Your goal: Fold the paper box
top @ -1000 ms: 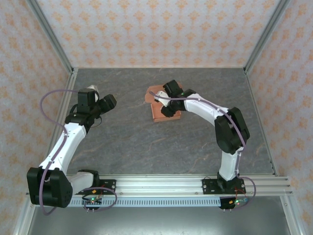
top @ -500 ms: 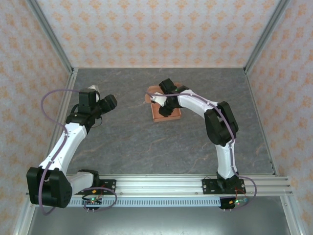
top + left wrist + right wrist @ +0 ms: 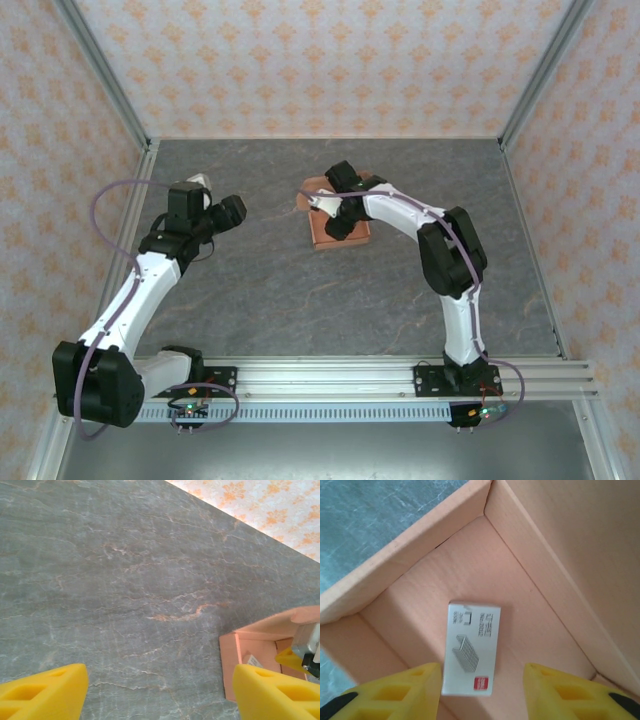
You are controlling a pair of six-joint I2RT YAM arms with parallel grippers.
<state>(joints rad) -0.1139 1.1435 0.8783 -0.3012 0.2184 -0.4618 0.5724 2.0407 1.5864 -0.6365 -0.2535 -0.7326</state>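
Starting on the left: has swung a little inward over the last second, carrying the left claw (image 3: 230, 212) nearer the paper box (image 3: 229, 665), yet well apart from it. Hangs over bare table (image 3: 125, 580) with yellow fingers (image 3: 42, 692) spread wide and nothing between them. Catches just a corner of the salmon-orange walls at the right edge of the wrist view.

Moving to the middle: sits on the table slightly right of centre and toward the far side, already raised into a shallow rectangular tray with upright walls, and not noticeably shifted. Holds a small white packet (image 3: 472, 650) with a red mark, lying flat on the floor near the middle.

Ending on the right: has drawn its elbow in and reaches down inside the box with the right claw (image 3: 481, 682). Has widened within the last half second and stands apart, straddling the white packet, one finger just beside or touching its edge, the other clear of it. Clamps nothing, as far as can be seen.

Reads as a letting-go inside the box, or a readying to press the floor or a wall. Suggests walls mostly formed, with tucking and locking of flaps probably left. Cannot tell whether any flap hangs loose. Points to the left claw coming over to steady a wall.
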